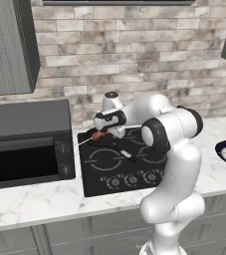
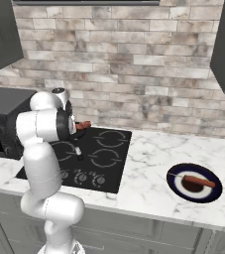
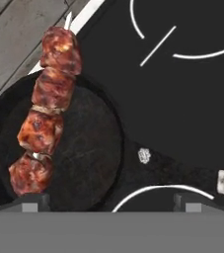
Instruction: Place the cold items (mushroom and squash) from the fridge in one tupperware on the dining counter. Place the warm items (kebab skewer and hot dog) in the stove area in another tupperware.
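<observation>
Hand view has the kebab skewer (image 3: 45,111) lying across the pan (image 3: 91,153) at left of frame, my claw (image 3: 108,201) spread wide above it, ready to grab.

A black cooktop (image 1: 115,164) sits in a white marble counter (image 1: 35,201) below a brick wall (image 1: 134,55), a dark pan (image 3: 91,163) on its burner at eleven o'clock, a black microwave (image 1: 27,142) at nine o'clock, a dark plate (image 2: 176,186) at three
</observation>
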